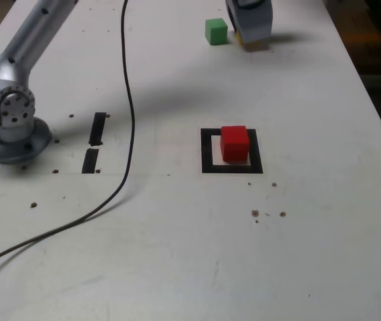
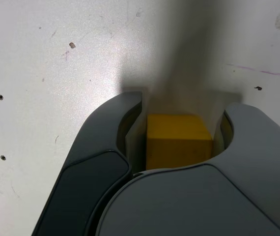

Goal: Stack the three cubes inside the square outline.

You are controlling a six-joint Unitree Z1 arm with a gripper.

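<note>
The wrist view is filled by the grey gripper (image 2: 179,129), whose jaws are set on either side of the small solid yellow cube (image 2: 178,140) on the white table (image 2: 56,73), though whether they press on it cannot be told. In the exterior view, the small red cube (image 1: 234,143) is seen inside the black tape square outline (image 1: 207,151), while the small green cube (image 1: 216,31) is found well apart from it, just beside the gripper (image 1: 252,41) on the exterior view's left.

tool (image 2: 179,130) lowered, jaws astride yellow cube (image 2: 178,140)
</note>
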